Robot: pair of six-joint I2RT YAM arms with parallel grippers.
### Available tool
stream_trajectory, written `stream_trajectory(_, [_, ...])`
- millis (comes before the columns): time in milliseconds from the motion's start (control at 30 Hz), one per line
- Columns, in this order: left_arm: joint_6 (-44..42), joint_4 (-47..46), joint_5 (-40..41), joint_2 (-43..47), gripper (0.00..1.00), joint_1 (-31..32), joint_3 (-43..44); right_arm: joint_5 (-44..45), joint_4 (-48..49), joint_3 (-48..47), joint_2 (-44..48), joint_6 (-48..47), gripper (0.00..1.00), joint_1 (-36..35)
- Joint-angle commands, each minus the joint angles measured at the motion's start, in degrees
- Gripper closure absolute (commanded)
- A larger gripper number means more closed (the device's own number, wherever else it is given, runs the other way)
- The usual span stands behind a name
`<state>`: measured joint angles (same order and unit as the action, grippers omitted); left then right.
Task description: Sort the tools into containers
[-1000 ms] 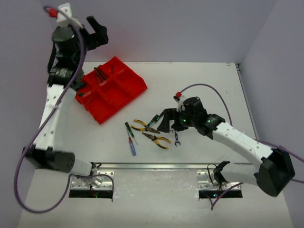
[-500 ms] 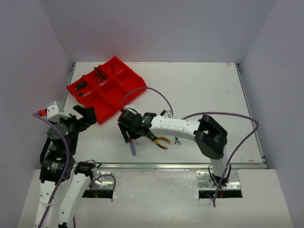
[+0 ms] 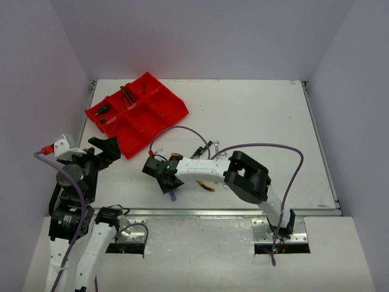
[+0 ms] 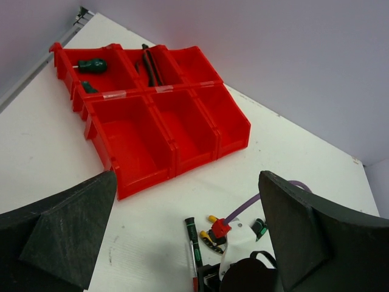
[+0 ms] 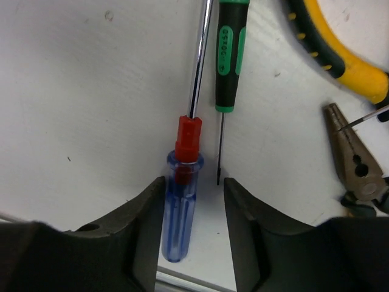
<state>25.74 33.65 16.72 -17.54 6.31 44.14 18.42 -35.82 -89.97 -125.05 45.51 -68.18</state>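
My right gripper [image 3: 165,180] is low over the table, its jaws part-way closed around the blue screwdriver [image 5: 180,207]. In the right wrist view the left finger [image 5: 143,225] touches the clear blue handle. A gap remains at the right finger [image 5: 246,225]. My right gripper [image 5: 193,188] is only part-way open. A green-black screwdriver [image 5: 229,48] lies right beside the blue one. Yellow-handled pliers [image 5: 340,55] lie to the right. The red tray [image 3: 173,112] sits at the back left. My left gripper [image 3: 106,149] hangs wide open and empty near its front corner.
The tray [image 4: 176,158] holds a green screwdriver [image 4: 91,65] in a back compartment and dark tools [image 4: 151,64] in the one beside it. A second pair of pliers [image 5: 355,164] and a silver wrench [image 3: 216,146] lie right of my right gripper. The table's front edge is close in front of it.
My right arm swung left over the screwdrivers and its jaws narrowed around the blue handle. The left arm came down from above the tray to the front left.
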Motion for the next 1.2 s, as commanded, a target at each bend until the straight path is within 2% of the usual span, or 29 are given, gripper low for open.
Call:
stream_trajectory(0, [-0.7, -2.9, -1.7, 0.2, 0.00, 0.3, 0.3, 0.5, 1.8, 3.1, 0.2, 3.4, 0.64, -0.7])
stream_trajectory(100, [-0.9, -3.1, -2.3, -0.1, 0.00, 0.3, 0.2, 1.4, 2.9, 6.1, 2.0, 4.9, 0.79, -1.3])
stream_trajectory(300, [-1.1, -3.3, -3.5, -1.2, 0.00, 0.3, 0.2, 4.5, 4.1, 10.6, 9.4, 4.7, 0.82, -1.8])
stream_trajectory(467, [-1.1, -3.6, -4.2, -2.1, 0.00, 0.3, 0.1, 5.3, 5.9, 15.2, 16.7, 3.1, 0.91, -1.8])
stream_trajectory(533, [-1.1, -3.9, -5.1, -2.8, 0.00, 0.3, 0.0, 5.3, 6.4, 16.7, 18.9, 1.8, 0.98, -1.8])
stream_trajectory(700, [-1.6, -4.0, -7.0, -6.3, 0.00, 0.3, 0.4, 3.7, 10.3, 22.0, 29.0, -2.2, 1.00, -1.7])
stream_trajectory(900, [-2.1, -4.5, -10.0, -7.8, 0.00, 0.3, 0.3, 1.9, 11.0, 23.1, 33.8, -7.3, 1.00, -0.3])
stream_trajectory(967, [-2.6, -4.8, -13.4, -8.7, 0.00, 0.3, 0.6, 0.5, 11.6, 24.1, 35.3, -7.9, 1.00, 0.2])
stream_trajectory(1033, [-1.0, -5.3, -19.8, -10.1, 0.00, 0.3, 0.8, -2.4, 17.4, 26.7, 39.5, -10.3, 1.00, 0.7])
stream_trajectory(1100, [3.1, -11.3, -30.8, -11.3, 0.00, 0.3, -1.9, -5.2, 22.4, 29.0, 43.7, -12.8, 1.00, 1.3])
stream_trajectory(1167, [10.5, -19.1, -46.9, -11.9, 0.00, 0.3, -8.9, -8.3, 26.9, 31.3, 46.0, -13.8, 1.00, 2.3])
